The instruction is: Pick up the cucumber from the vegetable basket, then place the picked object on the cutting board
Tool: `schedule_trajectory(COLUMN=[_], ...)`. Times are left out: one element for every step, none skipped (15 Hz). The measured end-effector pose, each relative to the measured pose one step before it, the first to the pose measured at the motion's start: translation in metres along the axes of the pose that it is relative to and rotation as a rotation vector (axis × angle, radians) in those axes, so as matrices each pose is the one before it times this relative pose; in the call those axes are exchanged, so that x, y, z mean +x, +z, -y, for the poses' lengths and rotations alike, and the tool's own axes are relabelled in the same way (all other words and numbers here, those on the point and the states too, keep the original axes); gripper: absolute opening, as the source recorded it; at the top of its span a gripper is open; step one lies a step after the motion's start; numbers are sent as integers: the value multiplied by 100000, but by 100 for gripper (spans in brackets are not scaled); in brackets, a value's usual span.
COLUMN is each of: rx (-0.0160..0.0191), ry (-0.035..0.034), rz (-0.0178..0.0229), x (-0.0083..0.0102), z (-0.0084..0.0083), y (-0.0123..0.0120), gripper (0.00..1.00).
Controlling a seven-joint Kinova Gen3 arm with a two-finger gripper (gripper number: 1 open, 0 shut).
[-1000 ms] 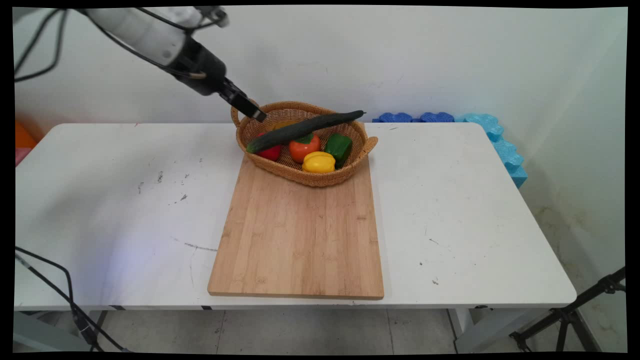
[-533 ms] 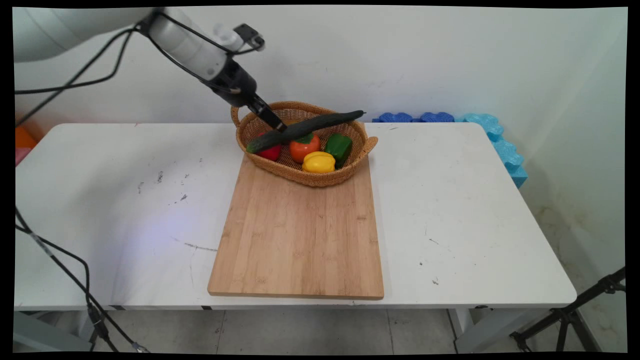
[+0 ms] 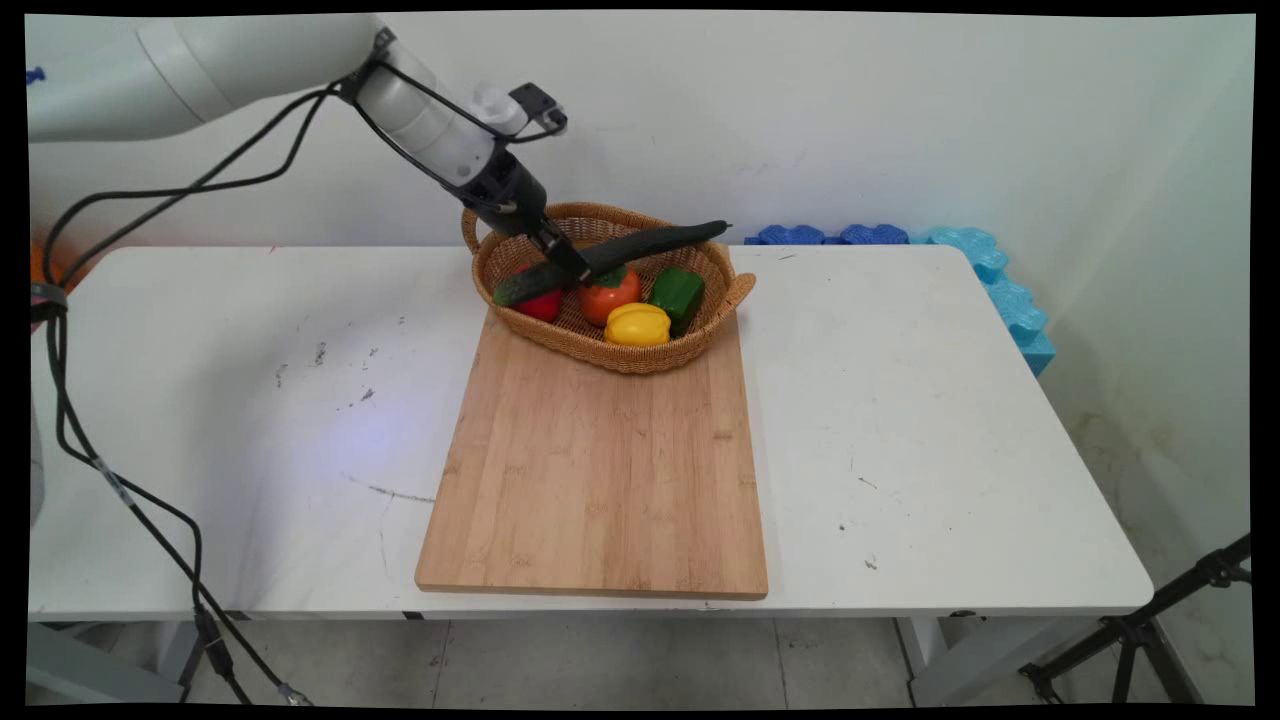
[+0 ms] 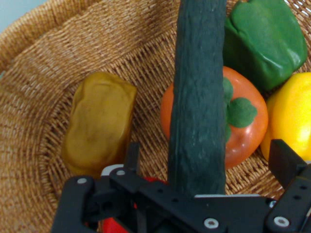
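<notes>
Hand [image 3: 572, 268] has dropped from the basket's [image 3: 610, 355] rim since a second ago; now I see it spread, straddling the cucumber [image 3: 640, 246].

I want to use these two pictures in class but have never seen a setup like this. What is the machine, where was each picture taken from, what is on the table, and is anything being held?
The machine is a white robot arm ending in a black gripper. The main view comes from a fixed camera looking down across the table. The hand view comes from a camera on the gripper itself, looking along its fingers.

On the table lies a wooden board, with a wicker basket on its far end. In the basket are a cucumber, a tomato, a green pepper, a yellow pepper, something red and a brown piece.

Nothing is held: the fingers stand open on either side of the cucumber.
</notes>
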Motion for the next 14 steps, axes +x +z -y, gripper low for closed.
schedule_trajectory(rx=[-13, -7, 1, -9, -11, 150, 150, 98, 65, 114, 167, 169, 151, 264], ry=[205, 227, 145, 212, 128, 216, 49, -125, -86, -159, -159, -206, -115, 31], rz=[75, 105, 79, 5, -17, 4, -53, -31, -60, -216, -423, -592, -452, -837], x=[43, 71, 37, 53, 39, 48, 18, -7, -20, -30, 29, 71, 61, 147], z=[-12, -22, -15, -32, -24, -28, -47, -86, -99, -124, -142, -112, -73, -107], y=[231, 332, 208, 263, 163, 213, 193, 171, 99, 24, -83, -223, -197, -466], gripper=[100, 100, 100, 0, 0, 0, 0, 0, 0, 0, 0, 0, 0, 0])
